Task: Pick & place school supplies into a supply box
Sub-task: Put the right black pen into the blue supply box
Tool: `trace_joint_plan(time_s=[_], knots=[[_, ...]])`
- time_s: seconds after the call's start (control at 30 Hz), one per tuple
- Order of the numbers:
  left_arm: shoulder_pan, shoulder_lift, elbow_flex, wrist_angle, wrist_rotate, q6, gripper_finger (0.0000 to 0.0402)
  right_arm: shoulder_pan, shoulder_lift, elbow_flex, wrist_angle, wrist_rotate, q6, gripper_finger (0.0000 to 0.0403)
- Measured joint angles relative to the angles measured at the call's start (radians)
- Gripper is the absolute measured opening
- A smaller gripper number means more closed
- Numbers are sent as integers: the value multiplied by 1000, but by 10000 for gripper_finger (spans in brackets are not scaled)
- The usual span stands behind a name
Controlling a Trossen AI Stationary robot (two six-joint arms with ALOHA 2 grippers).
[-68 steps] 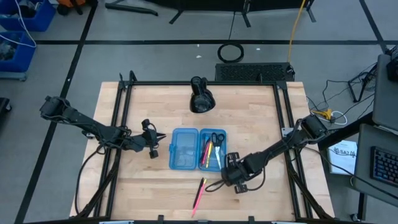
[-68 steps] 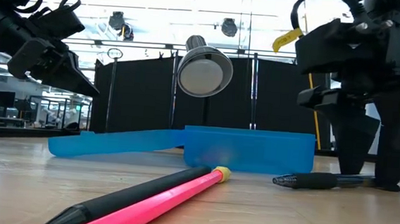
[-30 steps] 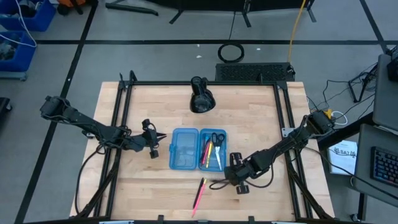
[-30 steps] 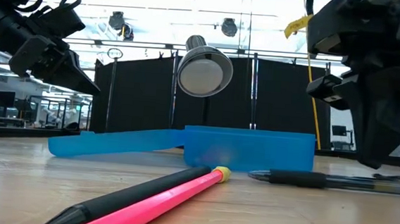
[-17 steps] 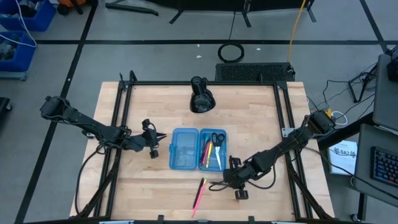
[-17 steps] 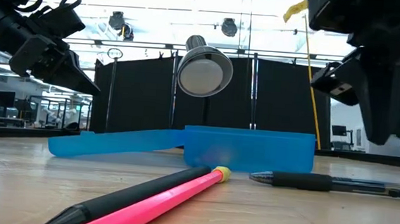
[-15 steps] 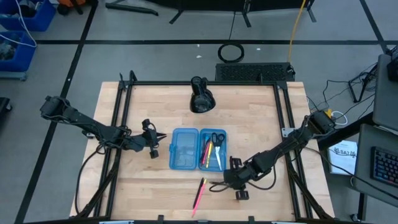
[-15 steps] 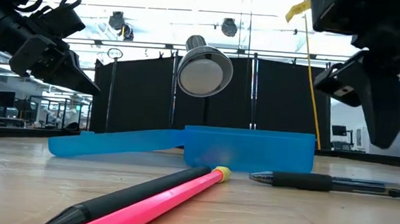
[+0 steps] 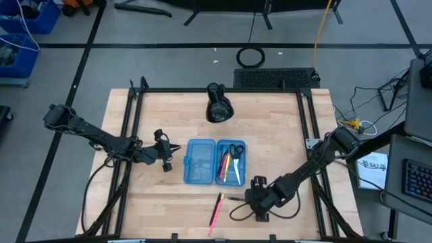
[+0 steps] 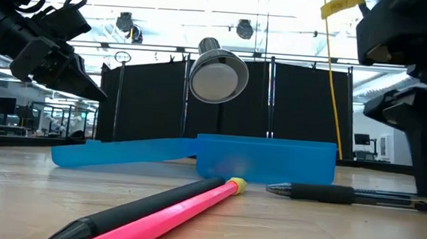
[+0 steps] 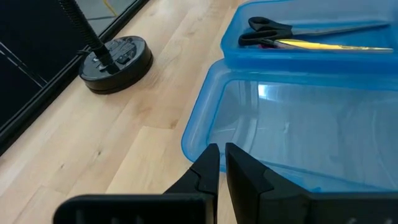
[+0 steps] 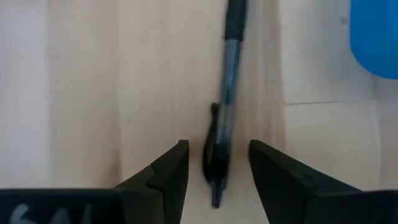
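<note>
While the right gripper [image 12: 214, 168] stands over the table's front area with its fingers spread, a black pen [image 12: 222, 106] lies flat on the wood between them, ungrasped; in the high view the right gripper [image 9: 258, 200] sits just in front of the supply box [image 9: 213, 161], and the pen [image 9: 236, 198] reaches from it toward the pink pencil [image 9: 216, 212], which lies slanted on the table near the front edge; the low view shows the pink pencil [image 10: 163, 210] nearest the camera, the black pen [image 10: 344, 193] beyond it, and the open box [image 10: 265, 159] behind both; the box's right half holds scissors [image 9: 234, 150] and several pens, its left half being bare; the left gripper [image 11: 217, 163] hovers beside the box's left half with fingers nearly closed, holding nothing; a black lamp [image 9: 217, 104] stands farther back.
</note>
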Motion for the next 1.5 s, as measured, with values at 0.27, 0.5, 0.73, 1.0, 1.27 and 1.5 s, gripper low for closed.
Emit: trace_joint_plan(time_s=[0.27,0.5,0.73,1.0,1.27,1.5], knots=[[0,0,0,5,0,-5,33,-6,75,0,-84,25,21,140],[0,0,0,28,0,-6,33,-15,95,1,-141,20,26,58],[0,0,0,27,3,-9,33,-16,95,-2,-102,22,-8,32],[0,0,0,27,41,-10,33,-16,44,6,-85,44,-38,39],[0,0,0,27,44,-13,33,-16,-48,24,-95,113,-72,35],[0,0,0,27,47,-17,33,-16,-54,25,-100,120,-80,24]])
